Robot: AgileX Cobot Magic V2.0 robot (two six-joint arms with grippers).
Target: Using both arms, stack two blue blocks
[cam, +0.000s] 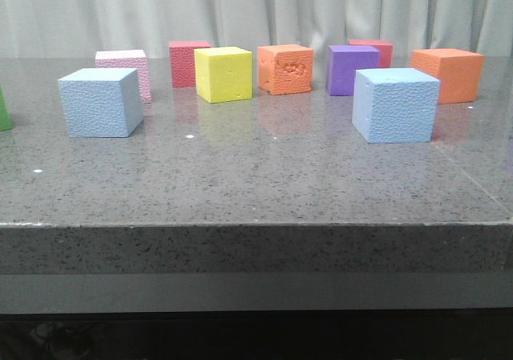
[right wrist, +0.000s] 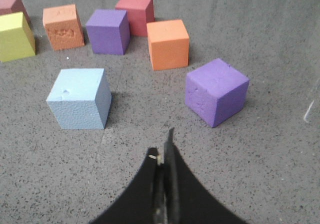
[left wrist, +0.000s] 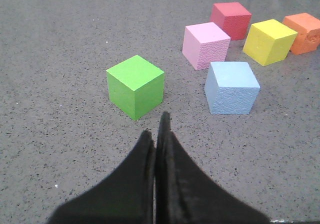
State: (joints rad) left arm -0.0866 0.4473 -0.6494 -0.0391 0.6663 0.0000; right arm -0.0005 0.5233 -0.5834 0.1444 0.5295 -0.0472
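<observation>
While we look down from each wrist, we see the left end effector (left wrist: 157, 134) with its two black fingers pressed together, holding nothing. Our right end effector (right wrist: 162, 151) is the same: fingers closed tight, nothing between them. Both hang above the grey speckled tabletop (cam: 256, 175), and neither one touches a block.

Just past the left end effector sits a green cube (left wrist: 135, 86), and near it, a little to the side, sits the left blue block (left wrist: 232, 87). It rests flat on the tabletop and touches nothing. A pink cube (left wrist: 205, 45) sits just behind it. Farther off we see a red cube (left wrist: 230, 20), a yellow cube (left wrist: 269, 41) and a dented orange cube (left wrist: 303, 32).

Just past the right end effector sits the right blue block (right wrist: 80, 98), flat on the tabletop with a small nick on top. A tilted purple cube (right wrist: 216, 91) is near it, on the other side of the fingers. Behind them are a smooth orange cube (right wrist: 168, 44), another purple cube (right wrist: 107, 31) and a second red cube (right wrist: 135, 13).

From the front, the two blue blocks are well apart, one at the left (cam: 101, 102) and one at the right (cam: 395, 104). The other coloured cubes stand in a row behind them. Neither blue block is on top of the other yet
</observation>
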